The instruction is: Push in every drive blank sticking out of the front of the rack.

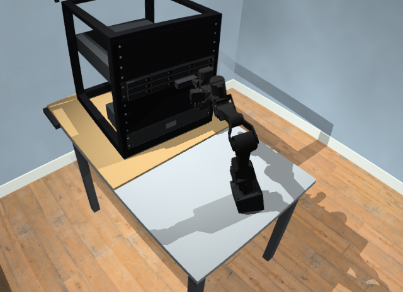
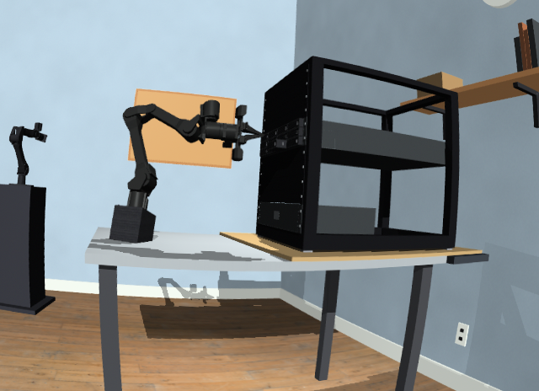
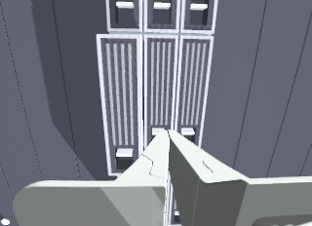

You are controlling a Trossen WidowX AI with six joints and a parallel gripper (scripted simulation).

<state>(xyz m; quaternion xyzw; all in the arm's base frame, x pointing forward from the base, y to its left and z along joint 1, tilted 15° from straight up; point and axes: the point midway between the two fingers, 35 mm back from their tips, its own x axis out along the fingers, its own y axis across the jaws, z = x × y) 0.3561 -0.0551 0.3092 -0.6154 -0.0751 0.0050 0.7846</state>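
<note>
The black open-frame rack (image 1: 143, 64) stands on a wooden board (image 1: 97, 142) at the far end of the table. A row of drive blanks (image 1: 169, 77) crosses its front at mid height. One blank (image 1: 183, 83) sticks out of that row; in the wrist view it is the wider striped blank at the left (image 3: 119, 104). My gripper (image 3: 166, 137) is shut and empty. Its tips point at the blank next to it (image 3: 161, 85), a short way off the front. From the side the gripper (image 2: 255, 136) is level with the drive row (image 2: 283, 134), just clear of the rack (image 2: 356, 156).
The arm's base (image 1: 247, 194) stands on the grey table half near the right edge. A lower panel (image 1: 169, 126) fills the rack's bottom front. A wall shelf (image 2: 478, 88) hangs behind the rack. A second arm on a pedestal (image 2: 21, 212) stands far left.
</note>
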